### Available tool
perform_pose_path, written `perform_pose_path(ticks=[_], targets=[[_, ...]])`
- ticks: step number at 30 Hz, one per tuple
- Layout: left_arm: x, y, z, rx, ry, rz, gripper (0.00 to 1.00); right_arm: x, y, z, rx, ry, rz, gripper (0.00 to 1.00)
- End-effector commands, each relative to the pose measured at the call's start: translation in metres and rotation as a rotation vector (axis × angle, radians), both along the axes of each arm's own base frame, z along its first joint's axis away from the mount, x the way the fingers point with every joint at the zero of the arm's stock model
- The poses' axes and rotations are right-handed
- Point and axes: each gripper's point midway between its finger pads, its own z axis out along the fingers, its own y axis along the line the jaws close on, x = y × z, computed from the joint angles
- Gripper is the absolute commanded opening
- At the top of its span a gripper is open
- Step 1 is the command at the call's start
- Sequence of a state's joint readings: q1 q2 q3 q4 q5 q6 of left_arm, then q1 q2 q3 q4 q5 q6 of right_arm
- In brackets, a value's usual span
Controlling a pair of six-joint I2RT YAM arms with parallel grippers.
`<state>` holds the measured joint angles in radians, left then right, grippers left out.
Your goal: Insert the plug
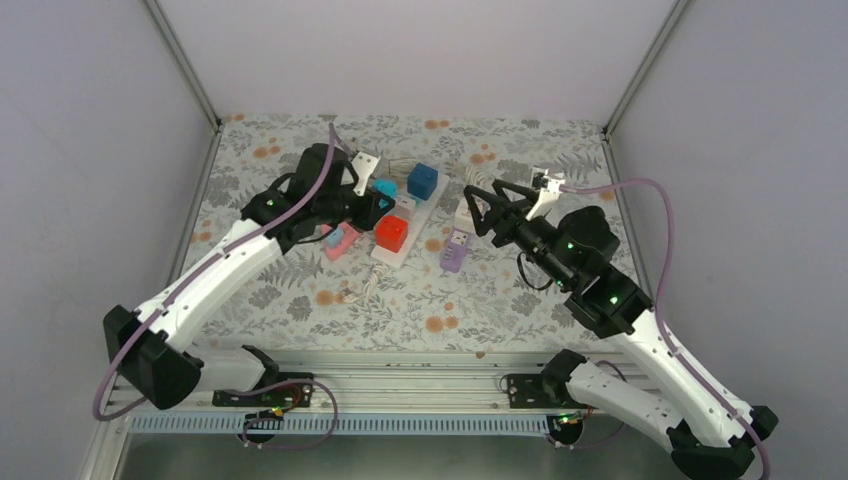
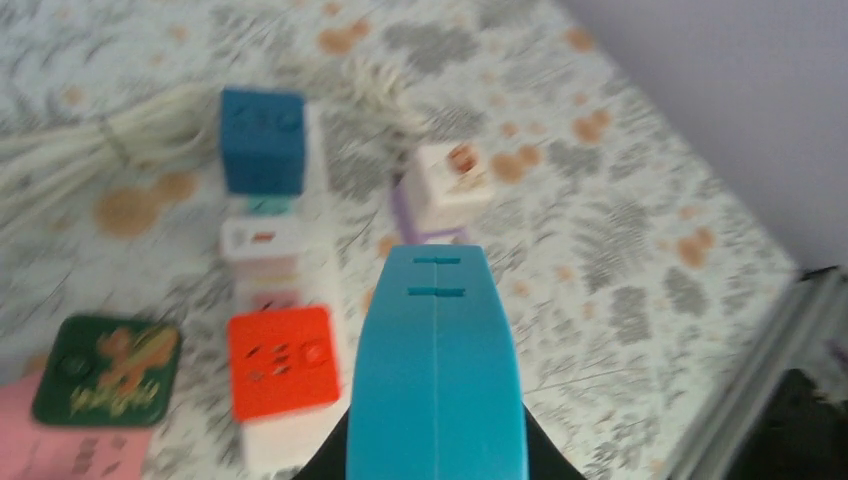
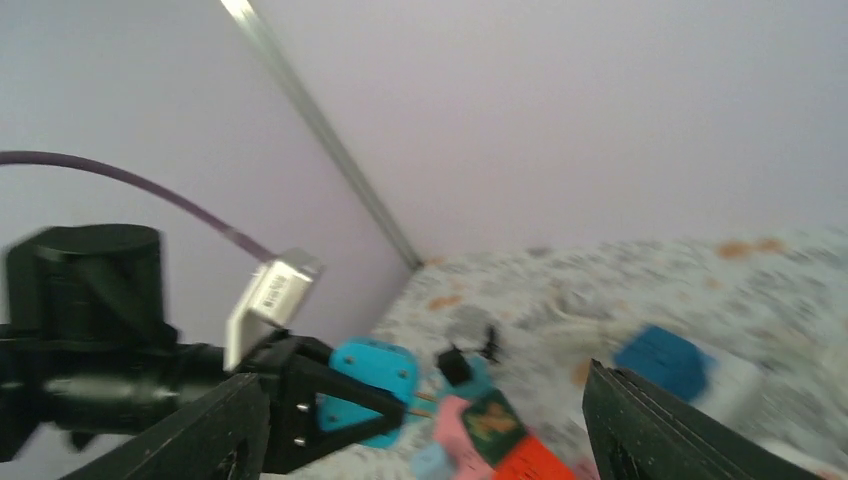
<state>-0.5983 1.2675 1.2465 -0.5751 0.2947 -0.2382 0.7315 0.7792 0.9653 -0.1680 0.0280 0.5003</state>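
Observation:
My left gripper (image 1: pixel 372 203) is shut on a cyan plug (image 1: pixel 384 188) and holds it above the left side of the white power strip (image 1: pixel 412 215). In the left wrist view the cyan plug (image 2: pixel 437 380) fills the lower middle and hides most of the fingers (image 2: pixel 322 462). The strip (image 2: pixel 262 240) carries a blue cube plug (image 2: pixel 262 140) and a red plug (image 2: pixel 280 362), with a bare socket face between them. My right gripper (image 1: pixel 478 208) is open and empty, in the air right of the strip, facing the left gripper. The right wrist view shows the cyan plug (image 3: pixel 370 385).
A green plug (image 2: pixel 107 370) on a pink block (image 2: pixel 55 452) lies left of the strip. A white adapter (image 1: pixel 462 215) stands on a purple strip (image 1: pixel 453 250) to the right. A coiled white cord (image 2: pixel 90 150) lies behind. The enclosure walls stand close on both sides.

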Motion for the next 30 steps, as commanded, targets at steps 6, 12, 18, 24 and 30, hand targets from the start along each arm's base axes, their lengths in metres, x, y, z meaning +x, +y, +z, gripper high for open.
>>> perform_pose_path(ticks=[6,12,18,24,30], targets=[[0.025,0.04,-0.084,0.442,0.2,0.191,0.02,0.023,-0.049,-0.093,-0.137,0.276,-0.32,0.83],[0.034,0.021,-0.108,0.51,0.304,0.103,0.02,0.029,-0.049,-0.125,-0.216,0.365,-0.351,0.82],[0.042,0.011,-0.115,0.538,0.358,0.066,0.02,0.04,-0.043,-0.157,-0.283,0.433,-0.335,0.83],[0.044,0.011,-0.124,0.576,0.393,0.062,0.02,0.054,-0.059,-0.198,-0.331,0.528,-0.371,0.85],[0.044,0.005,-0.136,0.577,0.416,0.035,0.02,0.053,-0.084,-0.221,-0.301,0.58,-0.402,0.86]])
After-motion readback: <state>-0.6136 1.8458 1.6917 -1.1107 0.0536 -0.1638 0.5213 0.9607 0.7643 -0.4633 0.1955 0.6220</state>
